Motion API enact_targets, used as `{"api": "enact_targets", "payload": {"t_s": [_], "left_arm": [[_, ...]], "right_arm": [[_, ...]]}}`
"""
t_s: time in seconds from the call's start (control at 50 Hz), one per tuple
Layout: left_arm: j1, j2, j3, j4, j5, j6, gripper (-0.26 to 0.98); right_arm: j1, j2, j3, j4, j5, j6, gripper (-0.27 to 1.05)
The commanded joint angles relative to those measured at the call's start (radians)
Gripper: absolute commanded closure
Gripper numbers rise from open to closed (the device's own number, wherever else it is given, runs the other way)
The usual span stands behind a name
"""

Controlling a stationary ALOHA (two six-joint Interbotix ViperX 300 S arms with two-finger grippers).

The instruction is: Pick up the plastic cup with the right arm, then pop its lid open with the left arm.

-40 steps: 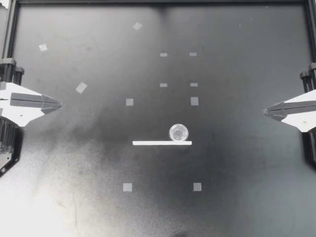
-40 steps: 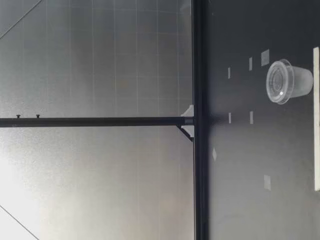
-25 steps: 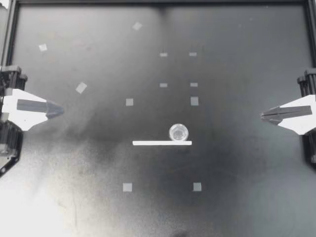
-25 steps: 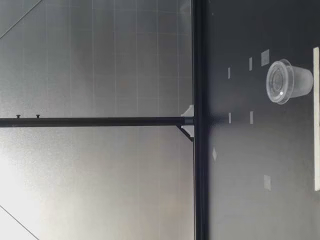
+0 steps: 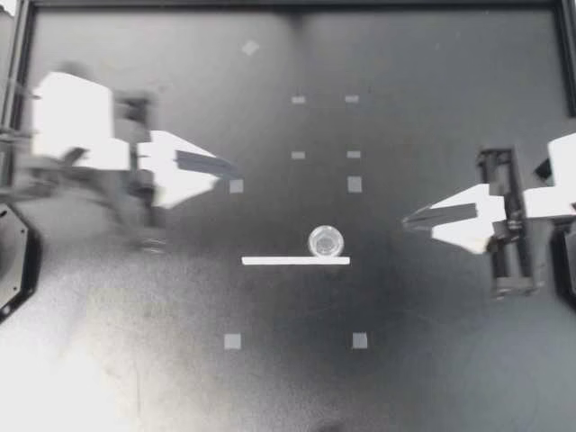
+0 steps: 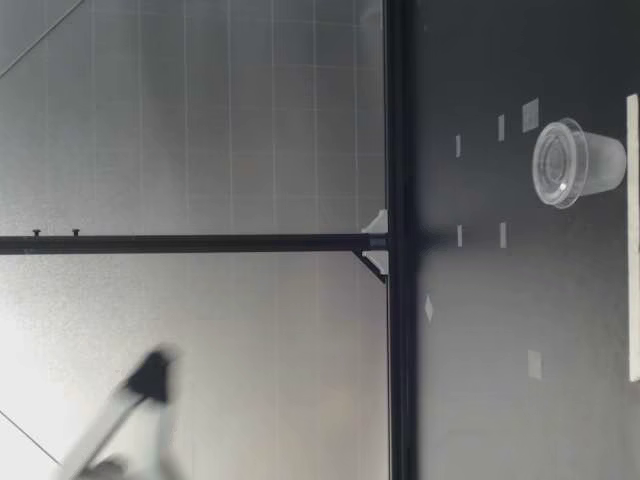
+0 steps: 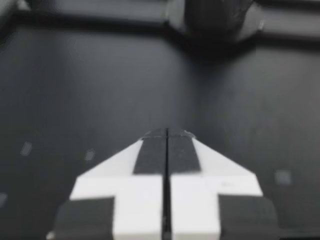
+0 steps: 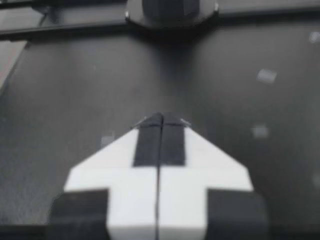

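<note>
**A:** How do your grippers stand?

**B:** My left gripper (image 5: 232,167) hangs over the black table (image 5: 108,360). Its fingers (image 7: 150,155) are pressed flat together with nothing between them. My right gripper (image 5: 407,219) is the same, with its fingers (image 8: 172,145) closed on each other and empty.

**A:** And where is the cup?

**B:** The small clear plastic cup (image 5: 325,241) stands upright on the table, rim up. It is between my two grippers and well apart from both. It sits right against the white strip (image 5: 270,261), near the strip's end on my right side. From the low camera, the cup is on the far side of the strip. My right gripper's tip is the nearer one to it.

**A:** What lies near the left one?

**B:** A grey tape square (image 5: 236,186) lies just beside its tip. More tape squares (image 5: 354,155) are scattered over the table beyond the cup.
</note>
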Motion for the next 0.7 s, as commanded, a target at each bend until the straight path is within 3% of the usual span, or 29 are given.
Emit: {"api": "enact_targets", "payload": {"t_s": [0.0,0.16,0.36,0.68], "left_arm": [[-0.005,0.084,-0.031,0.000,-0.072,-0.002,0.87],[-0.031,0.244,-0.044,0.005,-0.225,-0.003,0.87],[-0.054,0.370,-0.087,0.017,-0.259,-0.008,0.87],[-0.055,0.476,-0.109,0.018,-0.272,-0.008,0.87]], "right_arm": [[-0.008,0.063,0.009,0.003,-0.083,0.041,0.69],[-0.008,0.198,0.031,0.002,-0.199,0.135,0.40],[-0.008,0.393,-0.017,0.015,-0.239,0.172,0.13],[-0.008,0.637,-0.092,0.077,-0.242,0.201,0.09]]}}
